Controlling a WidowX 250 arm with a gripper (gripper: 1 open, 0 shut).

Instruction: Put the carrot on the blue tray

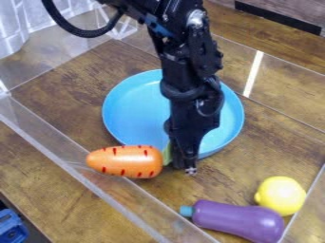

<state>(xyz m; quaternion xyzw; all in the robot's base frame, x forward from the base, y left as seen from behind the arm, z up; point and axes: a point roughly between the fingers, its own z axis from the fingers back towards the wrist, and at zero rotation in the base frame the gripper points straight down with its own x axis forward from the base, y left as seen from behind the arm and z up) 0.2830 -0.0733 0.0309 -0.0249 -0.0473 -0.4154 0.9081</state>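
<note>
The black arm comes down from the top of the view, and its fingers [187,167] point straight down at the table [76,81], closed on the carrot's green stem. They grip the green stem end of the carrot [125,162], at about 3 o'clock from its middle. The carrot is held on its side over the wooden table, its long axis running roughly from 9 to 3 o'clock, the rounded orange end toward 9 and the green stem toward 3, with thin dark stripes across its upper side. It is outside the blue tray [133,106], just beside the rim at about 7 o'clock from the tray's middle. The arm's lower part crosses in front of the tray. A yellow lemon toy [280,195] and a purple eggplant toy [237,219] lie well apart from the carrot, toward 4 o'clock.
</note>
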